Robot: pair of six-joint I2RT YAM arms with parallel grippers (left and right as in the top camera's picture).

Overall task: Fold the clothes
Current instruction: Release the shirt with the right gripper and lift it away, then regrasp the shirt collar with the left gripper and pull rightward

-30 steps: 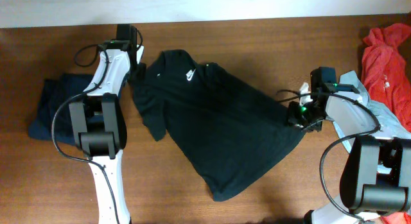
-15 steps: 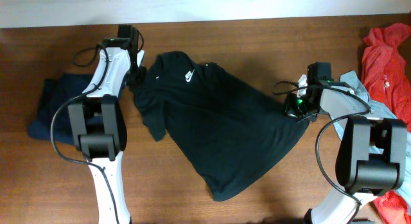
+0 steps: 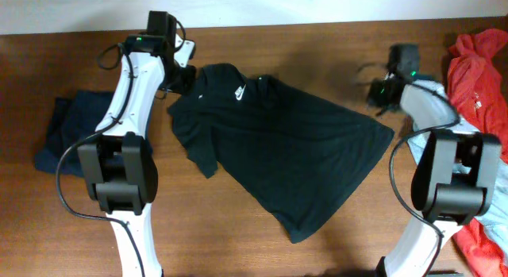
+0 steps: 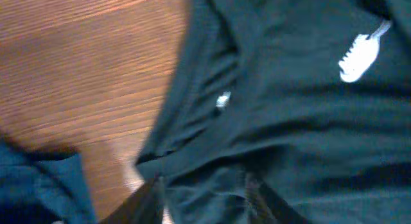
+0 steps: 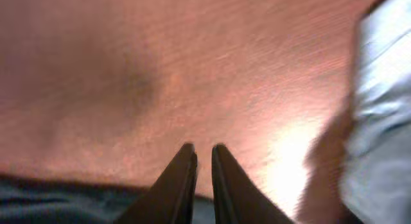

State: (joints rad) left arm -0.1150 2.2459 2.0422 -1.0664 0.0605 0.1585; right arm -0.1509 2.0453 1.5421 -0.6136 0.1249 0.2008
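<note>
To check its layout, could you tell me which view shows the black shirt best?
Overhead: the whole black shirt lies spread out. Left wrist shows only its logo area; right wrist, just a dark edge.

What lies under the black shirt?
The wooden table shows all around the black shirt, which lies spread on it. The part of the table beneath the cloth is covered, so whether anything else lies under there cannot be seen.

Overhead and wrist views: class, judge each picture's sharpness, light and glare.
Overhead view: sharp except for the motion-blurred right arm, and evenly lit, the large black cloth shirt showing little fold detail against the brown wooden table. Left wrist view: smeared by blur, the shirt's white logo streaked. Right wrist view: soft throughout, a bright glare patch on the wood beside the blurred pale grey-blue garment.
</note>
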